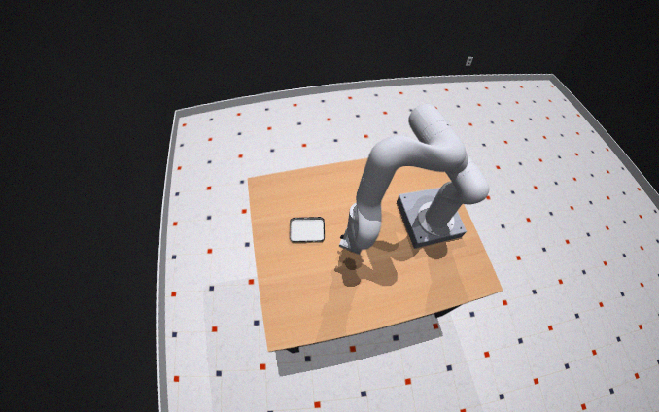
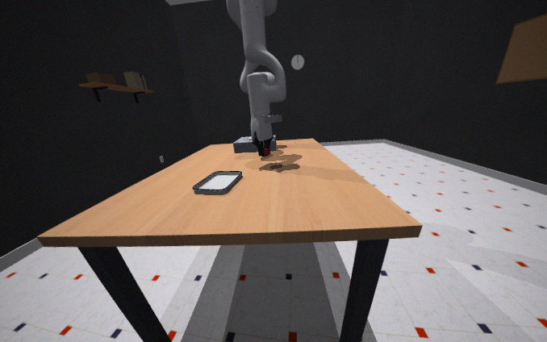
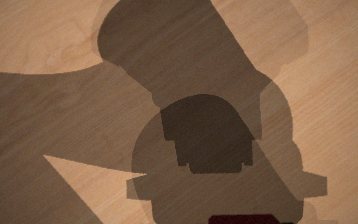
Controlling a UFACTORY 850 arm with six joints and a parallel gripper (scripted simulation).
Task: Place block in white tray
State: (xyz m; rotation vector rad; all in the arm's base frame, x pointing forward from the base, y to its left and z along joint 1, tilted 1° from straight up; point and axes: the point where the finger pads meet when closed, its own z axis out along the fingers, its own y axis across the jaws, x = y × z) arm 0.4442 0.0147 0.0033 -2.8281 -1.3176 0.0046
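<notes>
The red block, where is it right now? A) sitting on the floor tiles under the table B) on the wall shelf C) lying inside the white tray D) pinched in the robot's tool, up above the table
D: the red block sits between the fingers of the tool, lifted off the table, while the white tray holds nothing.
</notes>
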